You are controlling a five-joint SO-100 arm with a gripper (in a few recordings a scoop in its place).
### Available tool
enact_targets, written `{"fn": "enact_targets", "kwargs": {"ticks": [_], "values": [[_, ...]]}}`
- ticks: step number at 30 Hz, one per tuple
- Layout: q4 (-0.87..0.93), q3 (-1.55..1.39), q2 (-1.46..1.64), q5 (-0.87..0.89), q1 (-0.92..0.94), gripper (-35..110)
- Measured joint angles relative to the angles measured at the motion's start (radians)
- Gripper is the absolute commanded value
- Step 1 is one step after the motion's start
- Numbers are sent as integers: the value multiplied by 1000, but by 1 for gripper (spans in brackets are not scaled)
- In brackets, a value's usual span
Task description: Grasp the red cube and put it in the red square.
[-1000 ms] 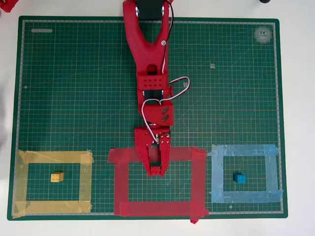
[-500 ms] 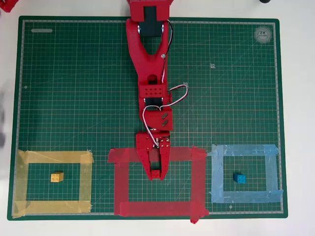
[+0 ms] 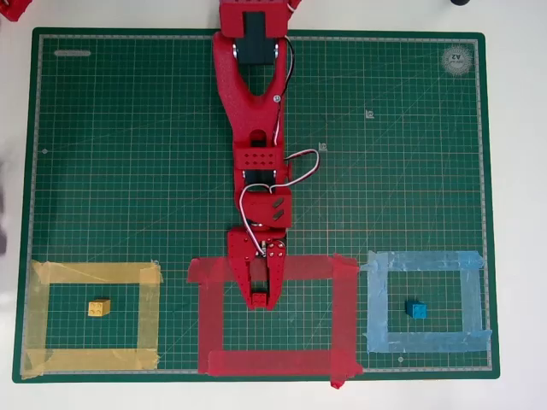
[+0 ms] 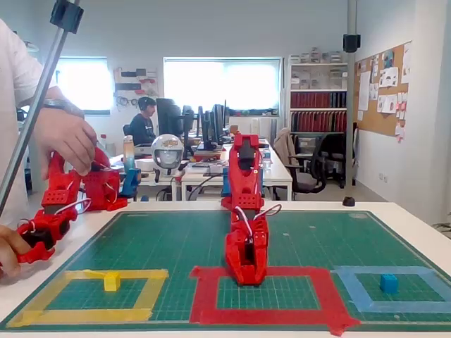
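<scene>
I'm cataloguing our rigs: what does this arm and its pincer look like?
The arm is bright red plastic throughout, built from chunky printed segments with black motor blocks set into the joints. White wires loop out along its side near the wrist. The pincer is the same red, with two short fingers tapering towards the tips.

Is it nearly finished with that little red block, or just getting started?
Nearly finished, it seems. Done: the red cube looks picked up, pinched at the tips of the claw. In hand: the claw hangs low inside the red square, near its top strip. Left: letting go and backing away. The yellow block and blue block sit in their own outlines.
</scene>
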State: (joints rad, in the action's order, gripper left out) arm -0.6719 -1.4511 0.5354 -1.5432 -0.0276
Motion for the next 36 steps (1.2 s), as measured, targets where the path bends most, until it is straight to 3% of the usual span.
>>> {"fn": "enact_targets", "kwargs": {"ticks": [22,36], "values": [[0,-15,14,0,20,14],[0,-160,183,26,20,18]]}}
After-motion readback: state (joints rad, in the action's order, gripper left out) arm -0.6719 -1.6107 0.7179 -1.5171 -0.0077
